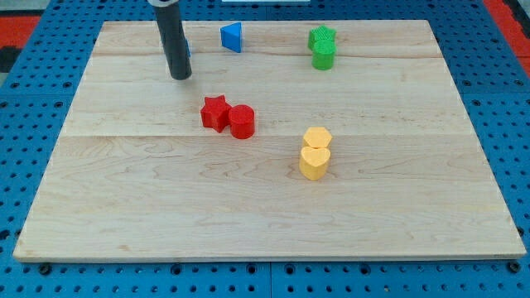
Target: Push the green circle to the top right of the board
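The green circle [323,56] stands near the view's top, right of centre, touching a green star [322,37] just above it. My tip [180,76] is at the upper left of the wooden board [124,190], far to the left of the green circle and touching no block that I can see. A sliver of a blue block [188,48] shows behind the rod; its shape is hidden.
A blue triangle [232,36] lies at the top between my tip and the green blocks. A red star [214,112] and a red circle [242,122] touch near the centre. A yellow hexagon [317,137] and a yellow heart [314,162] touch right of centre.
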Motion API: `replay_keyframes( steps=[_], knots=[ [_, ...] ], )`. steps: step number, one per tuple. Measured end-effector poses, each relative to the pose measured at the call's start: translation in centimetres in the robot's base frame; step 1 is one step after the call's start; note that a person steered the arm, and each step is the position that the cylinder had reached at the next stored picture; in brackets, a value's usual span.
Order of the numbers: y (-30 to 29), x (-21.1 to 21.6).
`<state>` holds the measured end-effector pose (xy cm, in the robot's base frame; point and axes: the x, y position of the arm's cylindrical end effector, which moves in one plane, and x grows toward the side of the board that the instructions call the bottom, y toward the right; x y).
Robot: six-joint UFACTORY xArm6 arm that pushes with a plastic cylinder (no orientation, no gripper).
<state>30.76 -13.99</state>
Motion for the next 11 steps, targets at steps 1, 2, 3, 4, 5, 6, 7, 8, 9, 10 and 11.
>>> replay_keyframes(
  steps=[1,2,3,4,5,6,7,8,9,10,11],
  knots=[
    [-2.9,-4.3],
    [-2.9,-5.0],
    [1.7,1.7],
    [10.5,0.8],
    [16.7,-2.0],
    [22.2,-3.8],
    [24.8,-3.8],
    [24.8,-3.7],
    [24.6,-3.5],
    [23.4,-2.8],
    [24.3,-1.3]
  ],
)
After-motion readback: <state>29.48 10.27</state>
